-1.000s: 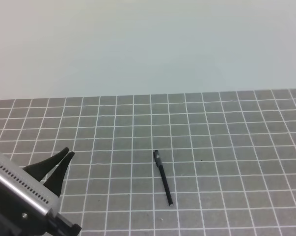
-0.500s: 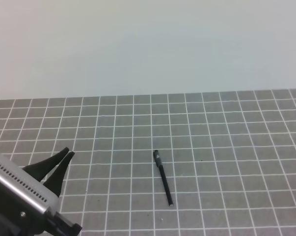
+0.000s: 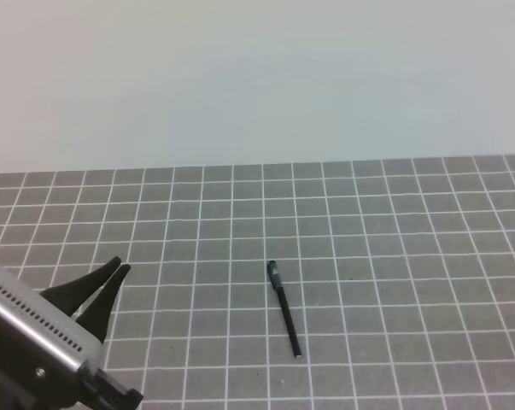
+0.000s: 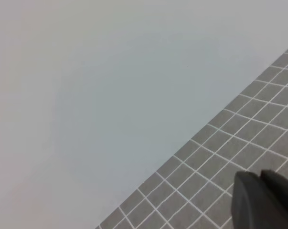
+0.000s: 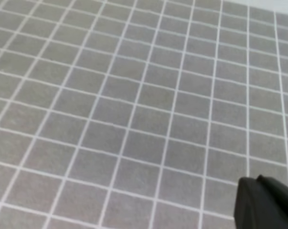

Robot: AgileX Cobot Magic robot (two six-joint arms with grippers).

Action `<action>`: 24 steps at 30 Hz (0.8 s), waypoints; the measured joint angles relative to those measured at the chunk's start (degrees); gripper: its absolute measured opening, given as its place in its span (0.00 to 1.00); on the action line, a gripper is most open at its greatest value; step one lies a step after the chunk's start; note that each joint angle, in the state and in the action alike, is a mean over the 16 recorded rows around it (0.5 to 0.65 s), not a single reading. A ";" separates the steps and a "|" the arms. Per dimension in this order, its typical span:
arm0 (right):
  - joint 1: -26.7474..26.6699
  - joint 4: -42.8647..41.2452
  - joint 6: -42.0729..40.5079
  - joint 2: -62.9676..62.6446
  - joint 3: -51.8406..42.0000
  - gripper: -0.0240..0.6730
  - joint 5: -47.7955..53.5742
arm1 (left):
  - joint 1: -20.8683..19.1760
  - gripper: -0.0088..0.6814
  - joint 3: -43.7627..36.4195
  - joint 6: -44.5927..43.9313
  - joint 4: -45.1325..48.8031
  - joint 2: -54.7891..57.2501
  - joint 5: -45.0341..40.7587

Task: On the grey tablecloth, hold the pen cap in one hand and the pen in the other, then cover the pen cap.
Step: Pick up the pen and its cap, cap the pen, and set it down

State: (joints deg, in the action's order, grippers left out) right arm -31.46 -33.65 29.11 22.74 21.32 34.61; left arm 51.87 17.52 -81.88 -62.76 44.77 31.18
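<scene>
Grey tablecloth: you have the grey tablecloth [image 3: 394, 222] filling the lower half of the exterior high view, its white grid running up to a plain pale surface [image 3: 257, 77] behind it.

Pen: look for the pen [image 3: 284, 311] a little right of the middle of the cloth, lying flat and aslant, its upper end toward the far side and its lower end nearer you and a touch further right.

Pen cap: the thicker dark piece at the pen's upper end is probably the pen cap [image 3: 272, 272], and it looks to be seated on the barrel, though it is too small in this view for you to be sure.

Left gripper: your left gripper [image 3: 116, 269] sits at the lower left of the exterior high view, on a grey ribbed housing. Its two black fingers [image 3: 78, 290] point up and right, meet at their tips with only a sliver of cloth showing between them further back, and hold nothing. It is well apart from the pen, with several grid squares between.

Left wrist view: you see only a dark finger end [image 4: 263, 200] in the bottom right corner, over the cloth's edge.

Right gripper: it does not appear in the exterior high view. The right wrist view gives you one dark corner of it [image 5: 265, 202] above bare grid, so you cannot tell how its jaws stand.
</scene>
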 joint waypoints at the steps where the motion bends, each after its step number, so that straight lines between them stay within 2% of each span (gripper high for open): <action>1: 0.00 -0.09 0.07 0.00 0.00 0.04 0.51 | 0.00 0.01 0.00 0.00 -0.03 0.00 0.00; 24: 0.00 -0.22 1.03 0.00 0.00 0.04 4.57 | 0.00 0.01 0.00 1.18 -0.30 0.00 -0.39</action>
State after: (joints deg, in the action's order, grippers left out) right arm -31.46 -33.87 30.14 22.74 21.32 39.19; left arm 51.87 17.52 -80.69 -63.05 44.77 30.78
